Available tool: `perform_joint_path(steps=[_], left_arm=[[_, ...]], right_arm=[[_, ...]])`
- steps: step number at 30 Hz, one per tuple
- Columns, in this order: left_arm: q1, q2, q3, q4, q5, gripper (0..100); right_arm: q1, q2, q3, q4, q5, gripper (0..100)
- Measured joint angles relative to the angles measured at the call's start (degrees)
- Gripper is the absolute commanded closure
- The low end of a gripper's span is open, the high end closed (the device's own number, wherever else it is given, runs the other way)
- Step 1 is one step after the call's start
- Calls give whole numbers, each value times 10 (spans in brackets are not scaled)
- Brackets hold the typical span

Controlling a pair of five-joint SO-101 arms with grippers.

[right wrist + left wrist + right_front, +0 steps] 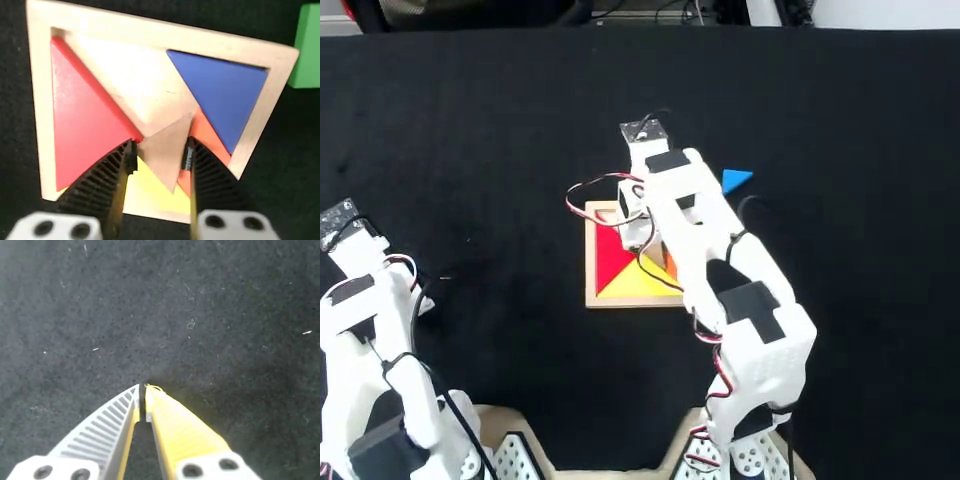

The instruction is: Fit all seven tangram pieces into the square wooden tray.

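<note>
my right jaws pinch a small tan triangle (164, 150) above the middle of the square wooden tray (150, 31); i'd square it to the bare gap between the red triangle (85, 120) and blue triangle (225, 95), then lower it flat; left jaws closed, empty, near the desk's (150, 300) left edge

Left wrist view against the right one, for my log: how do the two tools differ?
The left tool is shut and empty; the right tool grips a tan wooden triangle. The left tool hangs over black cloth, the right over the square wooden tray. Both have ribbed fingers.
</note>
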Motion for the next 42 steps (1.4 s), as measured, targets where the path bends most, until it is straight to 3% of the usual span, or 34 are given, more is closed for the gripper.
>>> perform_joint_path(steps=[10, 15, 25, 38, 42], left_arm=[[0, 0, 0, 0, 0, 970], [0, 0, 0, 0, 0, 970], [0, 0, 0, 0, 0, 970], [0, 0, 0, 0, 0, 970], [0, 0, 0, 0, 0, 970]], right_arm=[[2, -1, -1, 48, 1, 838], [3, 0, -33, 47, 16, 989], [3, 0, -11, -76, 52, 952], [5, 0, 25, -84, 56, 953], [33, -18, 23, -46, 75, 953]])
